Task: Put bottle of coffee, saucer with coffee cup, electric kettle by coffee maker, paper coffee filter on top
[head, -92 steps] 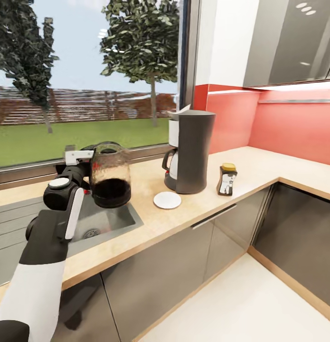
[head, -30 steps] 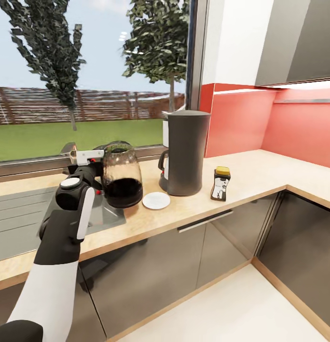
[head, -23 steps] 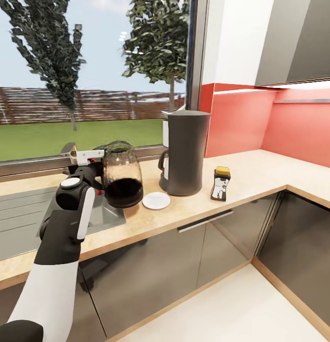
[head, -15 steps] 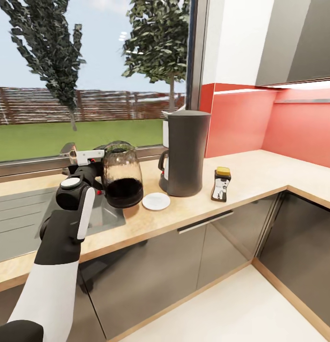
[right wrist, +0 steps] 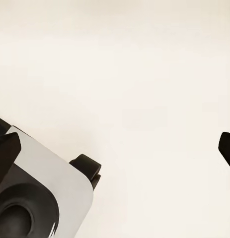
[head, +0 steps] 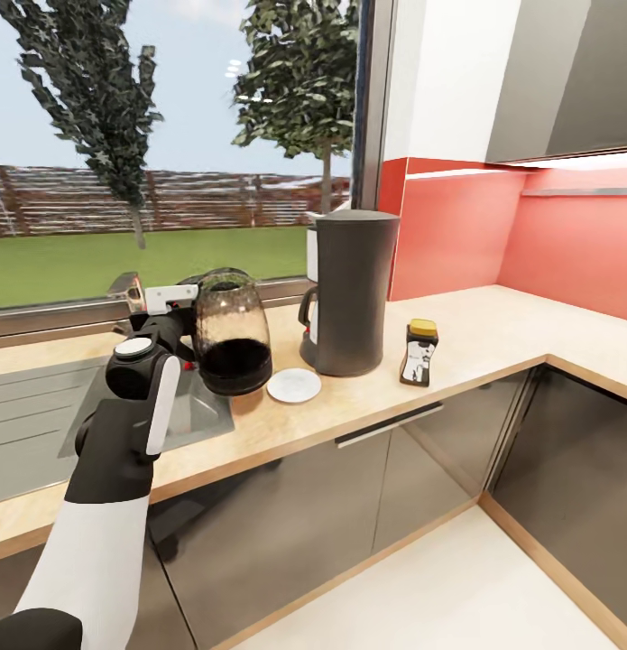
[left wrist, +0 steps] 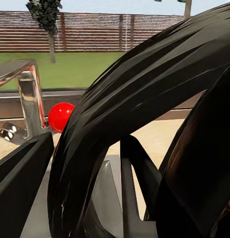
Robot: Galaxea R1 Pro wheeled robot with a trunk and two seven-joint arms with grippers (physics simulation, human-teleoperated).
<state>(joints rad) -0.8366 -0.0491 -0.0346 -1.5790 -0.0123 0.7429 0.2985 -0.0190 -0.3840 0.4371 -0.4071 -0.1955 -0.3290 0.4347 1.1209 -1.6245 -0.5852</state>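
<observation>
The left hand (head: 182, 338) was clamped on the electric kettle (head: 230, 332), held up over the tabletop (head: 349, 402). Beside the hand's far side sat the saucer (head: 293, 385), the coffee maker (head: 349, 291), then the bottle of coffee (head: 419, 352). The right hand's (right wrist: 115, 148) fingers were apart.

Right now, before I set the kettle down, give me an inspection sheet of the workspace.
Surface: kitchen countertop, tan wood, with grey sink at its left.
Job's things: coffee maker upright on the counter; saucer in front of it, nothing on it; bottle of coffee to its right; electric kettle held above the sink's right edge.
Clutter: nothing seen.
Grippers: left claw shut on the kettle's handle; right claw's fingertips wide apart over pale floor.
Cables: nothing seen.
Surroundings: window, red backsplash, chrome tap.
</observation>
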